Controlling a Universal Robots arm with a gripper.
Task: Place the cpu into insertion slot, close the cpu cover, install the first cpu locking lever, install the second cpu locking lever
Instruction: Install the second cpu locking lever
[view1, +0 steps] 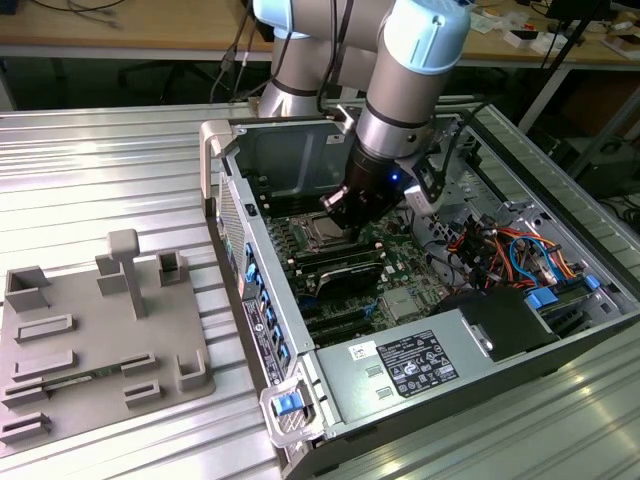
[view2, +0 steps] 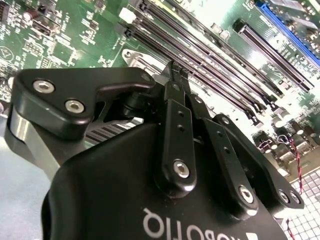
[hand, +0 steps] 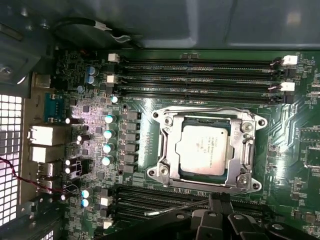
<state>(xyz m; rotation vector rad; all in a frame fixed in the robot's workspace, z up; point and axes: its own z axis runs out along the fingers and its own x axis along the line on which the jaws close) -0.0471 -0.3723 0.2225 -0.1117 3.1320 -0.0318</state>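
- Inside the open computer case (view1: 300, 150), the gripper (view1: 345, 212) hangs low over the motherboard (hand: 150, 107), just beside the insertion slot (hand: 165, 165).
- The cpu (hand: 204, 149) sits in that slot, with the cpu cover (hand: 246, 131) lying round it.
- Risk, as I judge it: the tips are very near the memory slots (hand: 200, 75), so a sideways slip could scrape them or miss a lever.
- The jaws look drawn together in the second wrist view, holding nothing I can see.

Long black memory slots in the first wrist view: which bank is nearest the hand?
The bank beside the hand; the other bank lies beyond the silver-topped cpu.
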